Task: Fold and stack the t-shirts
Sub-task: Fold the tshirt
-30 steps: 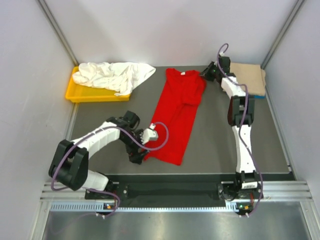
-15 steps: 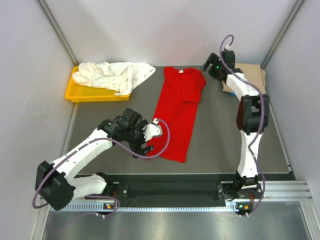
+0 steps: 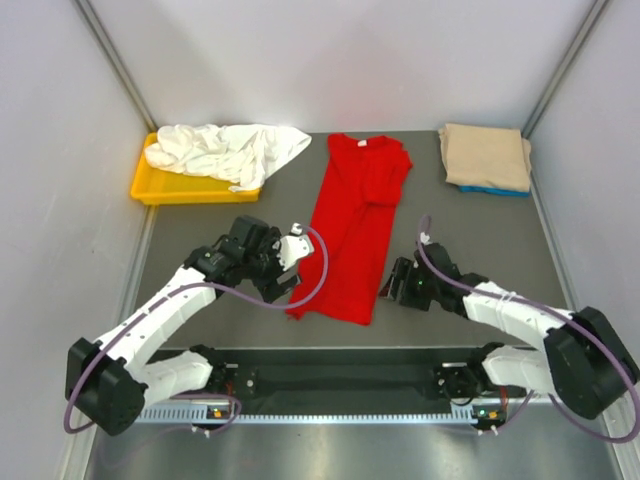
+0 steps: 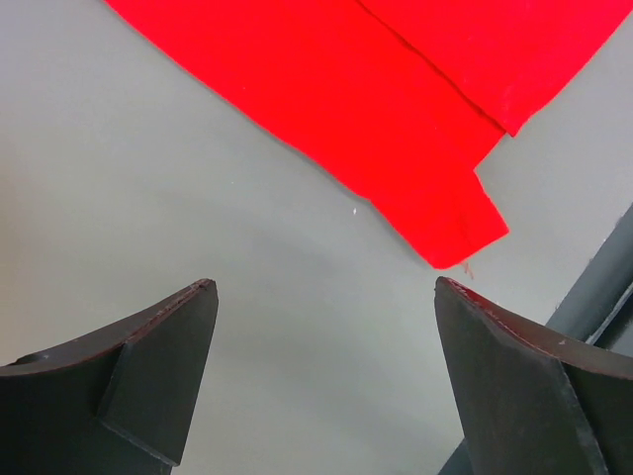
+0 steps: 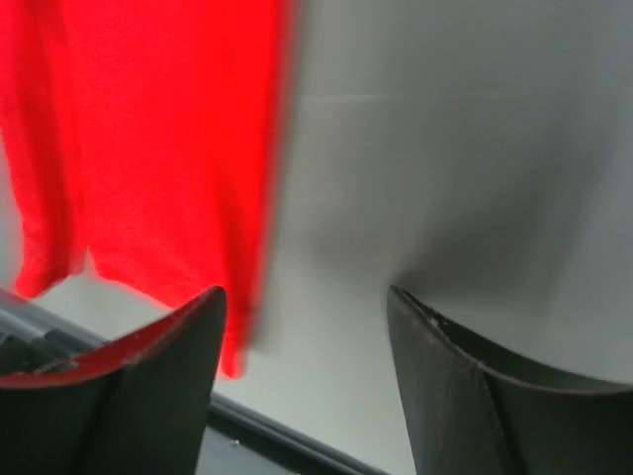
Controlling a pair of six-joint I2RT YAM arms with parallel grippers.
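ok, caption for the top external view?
Left gripper and right gripper, fingers open, flank the hem of the half-folded red t-shirt; white t-shirt drapes the yellow tray, tan-and-blue stack far right.

In the right wrist view the red t-shirt (image 5: 148, 148) is blurred, with its edge smeared, and is cut off at the top and left; in the left wrist view only the part by one hem corner is shown. From above, the yellow tray (image 3: 150, 188) is largely covered by the white t-shirt (image 3: 225, 150), and the blue t-shirt (image 3: 490, 189) is hidden under the tan t-shirt (image 3: 485, 155) except for a thin strip.
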